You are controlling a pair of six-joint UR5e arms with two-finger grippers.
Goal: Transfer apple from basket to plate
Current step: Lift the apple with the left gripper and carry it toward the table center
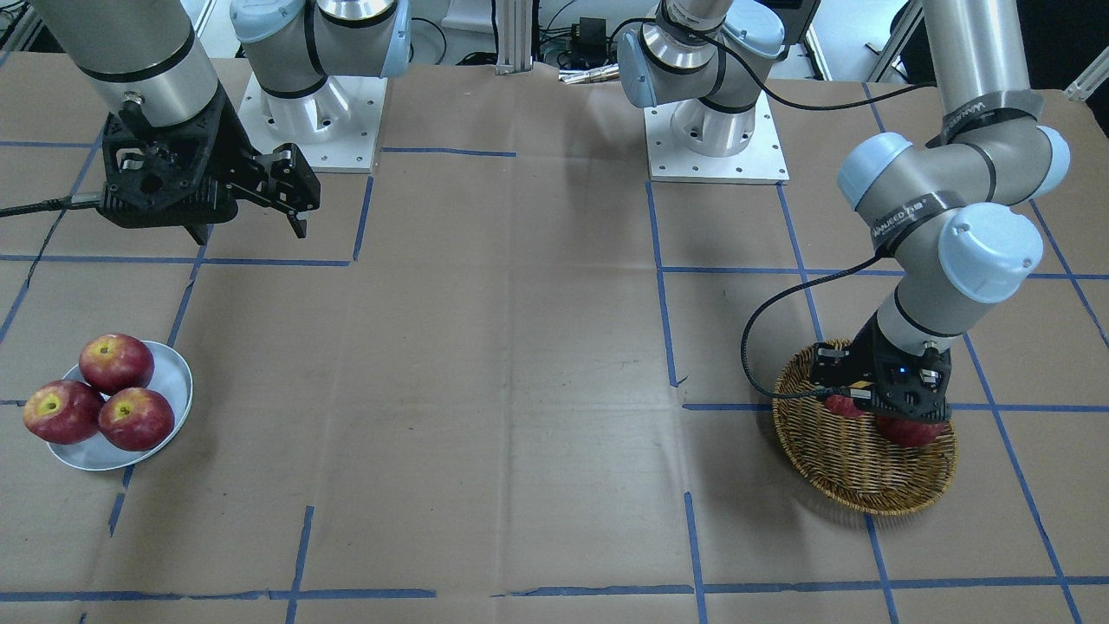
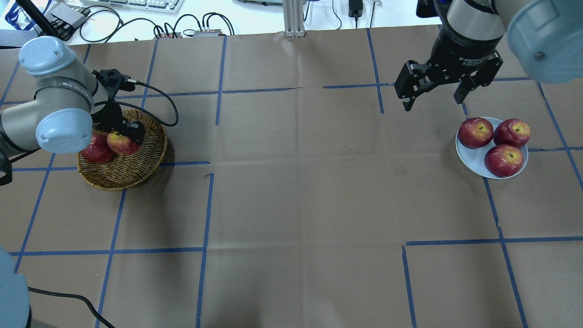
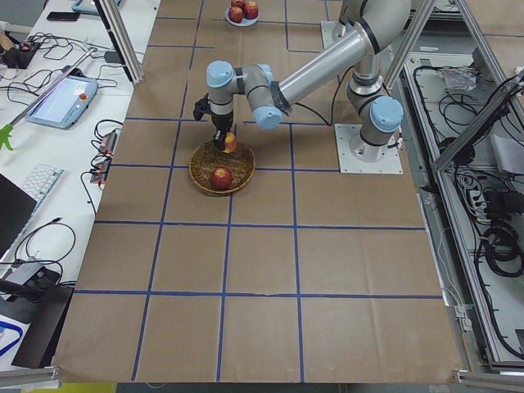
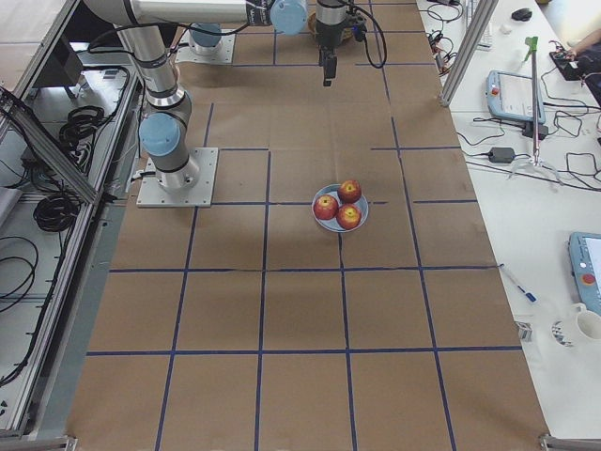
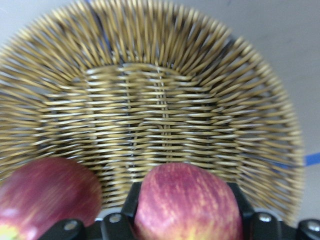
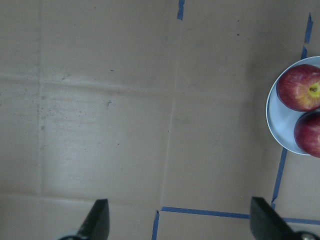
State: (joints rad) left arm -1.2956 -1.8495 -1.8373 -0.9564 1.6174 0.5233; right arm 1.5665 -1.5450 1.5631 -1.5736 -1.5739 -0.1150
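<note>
Two fruits are at the basket (image 2: 123, 182), which stands on the robot's left side of the table (image 2: 296, 182): the apple (image 2: 122, 143), red with a pale yellow-orange streaked side, and a darker red apple (image 2: 97, 149) just beside it, partly under the left arm's elbow. The left gripper (image 5: 186, 222) is above the basket and pinches the apple, with one black finger on each flank in the wrist view; the woven floor shows beyond the apple. The apple hangs above the weave. The darker red apple lies in the basket, close to the gripped one. The plate (image 2: 473, 157) is well apart on the robot's right side and carries three dark-red apples (image 2: 503, 160) packed together, touching or nearly so. The right gripper (image 2: 432, 102) hangs above the table near the plate's far edge, fingers spread wide, nothing between them; its wrist view shows bare brown paper, blue tape lines (image 6: 205, 212) and the plate's edge at the right.
</note>
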